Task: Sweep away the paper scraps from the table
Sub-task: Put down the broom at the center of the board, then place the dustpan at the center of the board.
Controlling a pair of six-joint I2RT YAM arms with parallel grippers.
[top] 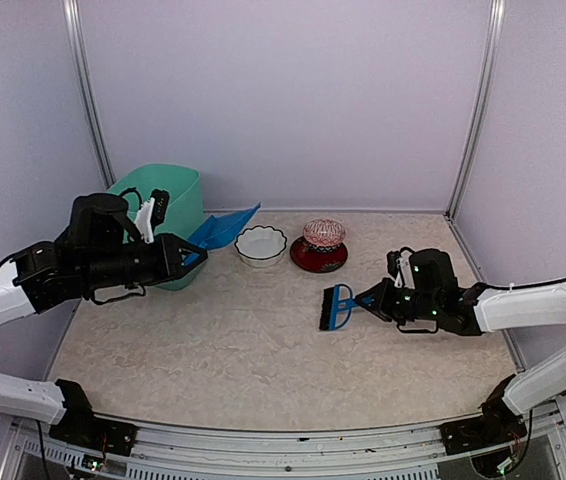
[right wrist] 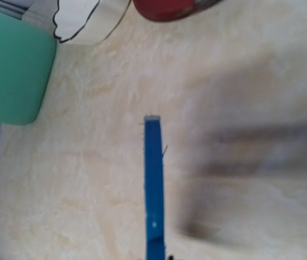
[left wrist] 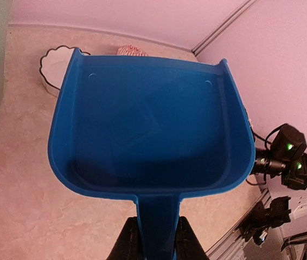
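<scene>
Paper scraps aren't showing anywhere. Your left gripper (top: 195, 255) is clamping the blue plastic dustpan (top: 225, 228), your right gripper (top: 371, 297) the small blue hand brush (top: 338, 307); swinging either is risking clipping the white scalloped bowl (top: 261, 246).

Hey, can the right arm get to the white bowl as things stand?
Probably not to grasp it: the right gripper is shut on the blue brush, though nothing stands on the table between it and the white bowl.

No lettering, label, brand or number is legible on the dustpan (left wrist: 153, 130), brush (top: 336, 306) or green bin (top: 185, 195) on the table (top: 243, 350).
</scene>
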